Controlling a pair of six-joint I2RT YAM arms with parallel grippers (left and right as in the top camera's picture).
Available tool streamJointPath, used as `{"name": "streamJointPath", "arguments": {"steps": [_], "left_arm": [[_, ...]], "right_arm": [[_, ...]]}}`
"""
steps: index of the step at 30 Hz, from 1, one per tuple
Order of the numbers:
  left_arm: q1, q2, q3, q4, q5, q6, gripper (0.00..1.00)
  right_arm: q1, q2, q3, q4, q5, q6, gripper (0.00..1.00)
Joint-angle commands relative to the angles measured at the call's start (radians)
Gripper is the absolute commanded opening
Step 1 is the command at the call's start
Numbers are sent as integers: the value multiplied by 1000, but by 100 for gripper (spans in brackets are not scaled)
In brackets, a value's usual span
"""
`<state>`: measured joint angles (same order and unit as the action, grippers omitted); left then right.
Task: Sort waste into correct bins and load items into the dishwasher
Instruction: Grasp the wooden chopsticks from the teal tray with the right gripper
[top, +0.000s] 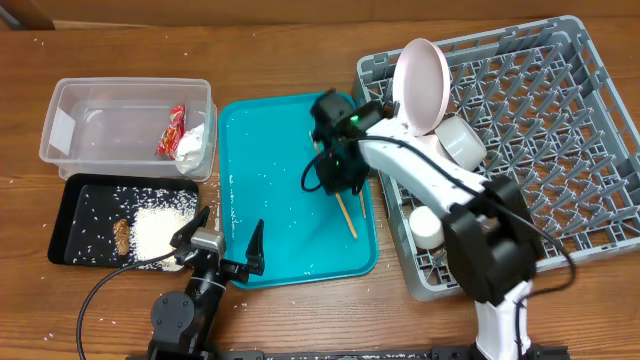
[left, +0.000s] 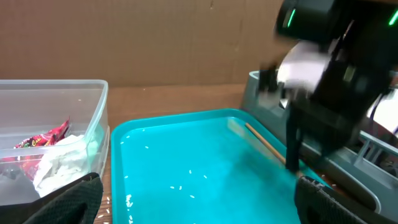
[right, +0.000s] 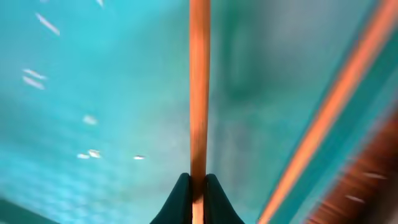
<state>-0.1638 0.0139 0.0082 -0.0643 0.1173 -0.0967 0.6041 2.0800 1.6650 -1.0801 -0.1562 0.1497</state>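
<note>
My right gripper (top: 337, 188) is low over the right side of the teal tray (top: 270, 160). In the right wrist view it (right: 198, 186) is shut on one wooden chopstick (right: 199, 93). The second chopstick (right: 336, 106) lies beside it on the tray. Both show overhead (top: 347, 218), and one shows in the left wrist view (left: 264, 143). My left gripper (top: 225, 248) is open and empty at the tray's front left edge (left: 202, 196). The grey dish rack (top: 560, 150) holds a white plate (top: 420, 85), a bowl (top: 462, 142) and a cup (top: 427, 228).
The clear tub (top: 90, 110) at the back left holds the red wrapper (top: 172, 130) and white tissue (top: 192, 145). The black tray (top: 75, 215) in front of it holds rice (top: 160, 230) and a brown scrap (top: 122, 237). Rice grains dot the teal tray.
</note>
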Motion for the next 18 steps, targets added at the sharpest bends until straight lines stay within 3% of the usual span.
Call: {"name": "streamJointPath", "arguments": {"steps": [1,5,10,15,16,18], "left_arm": [[-2,-3,-3,-2,6,11,100],[-2,-3,-3,-2,6,11,100],[-2,-3,-3,-2,6,11,100],[-2,-3,-3,-2,6,11,100],[-2,-3,-3,-2,6,11,100],[-2,-3,-3,-2,6,11,100]], "right_arm": [[-67,-192,71,35,129,16,4],[-130,-222,71,86,248,-6,4],[-213,-211,56,103,255,-201,4],[-252,-193,56,90,192,-203,4],[-252,-187,56,85,179,-203,7],[-252,-172,56,76,205,-203,35]]}}
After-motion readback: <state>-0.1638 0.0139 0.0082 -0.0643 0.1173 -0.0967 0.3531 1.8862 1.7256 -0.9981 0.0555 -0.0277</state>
